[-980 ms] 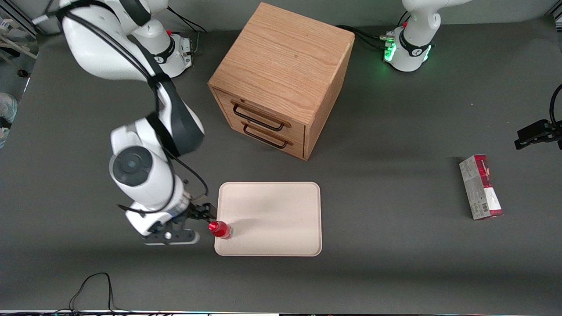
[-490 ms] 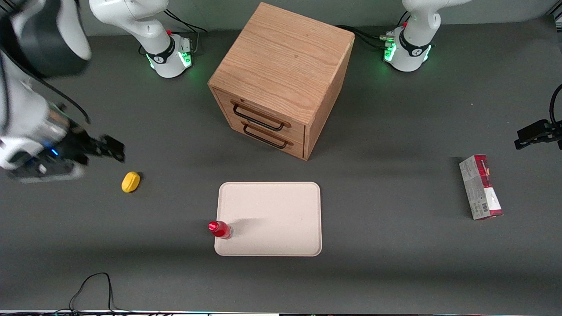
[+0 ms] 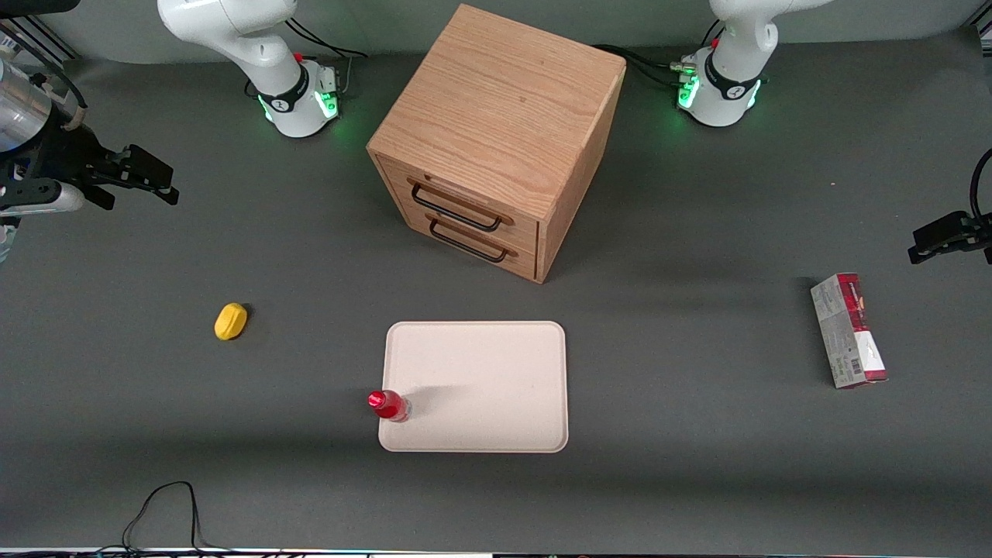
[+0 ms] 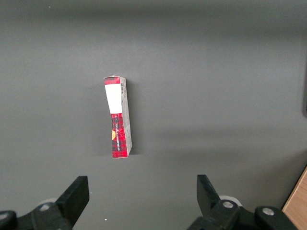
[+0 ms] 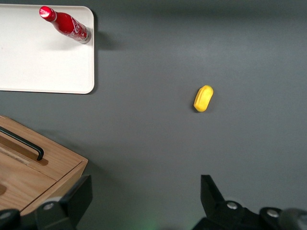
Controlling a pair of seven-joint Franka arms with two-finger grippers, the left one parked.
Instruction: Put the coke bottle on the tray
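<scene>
The coke bottle (image 3: 389,405) stands upright on the beige tray (image 3: 496,364), at the tray's corner nearest the front camera on the working arm's side, right against the low rim. In the right wrist view the bottle (image 5: 64,24) shows a red cap and a glossy red body with white lettering, and its base sits just inside the tray's rim (image 5: 91,57).

The tray lies flat on the dark grey tabletop (image 3: 682,232), midway along its length and closer to the front edge than the wooden drawer cabinet (image 3: 496,139). The cabinet has 2 drawers with dark handles, and it is turned so that 1 corner points toward the tray.

The hand (image 3: 147,174) is raised near the working arm's end of the tabletop, well apart from the bottle and the tray. Its 2 fingers (image 5: 76,196) are spread wide with nothing between them.

A small yellow lump (image 3: 231,321) lies on the tabletop between the hand and the tray, clear of both. A red-and-grey carton (image 3: 849,329) lies flat toward the parked arm's end of the tabletop, well apart from the tray.
</scene>
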